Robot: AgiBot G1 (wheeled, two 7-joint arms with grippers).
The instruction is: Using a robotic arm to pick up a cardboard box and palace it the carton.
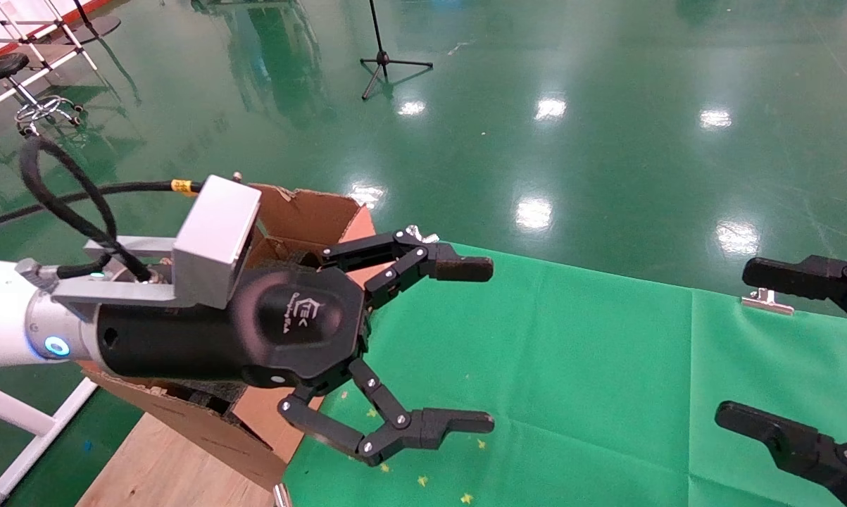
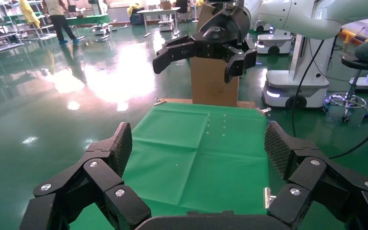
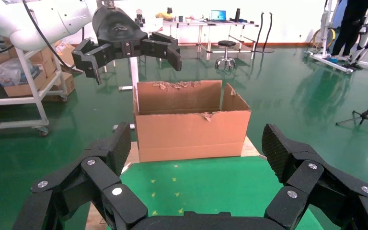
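Note:
The carton (image 1: 310, 211) is big, brown and torn-edged, and stands at the left end of the table; it also shows in the right wrist view (image 3: 191, 134). The small taped cardboard box is not in view. My left gripper (image 1: 490, 345), on the white robotic arm (image 1: 1, 317), hangs open and empty beside the carton's near wall, over the green cloth. It also shows in its own view (image 2: 199, 143) and in the right wrist view (image 3: 132, 62). My right gripper (image 1: 736, 341) is open and empty at the right edge (image 3: 196, 143).
A green cloth (image 1: 571, 366) covers the table, held by metal clips (image 1: 768, 301). Bare wooden board (image 1: 162, 458) shows by the carton. A tall brown box with a round mark (image 2: 214, 88) stands beyond the cloth's far end. A tripod (image 1: 388, 63) stands on the floor.

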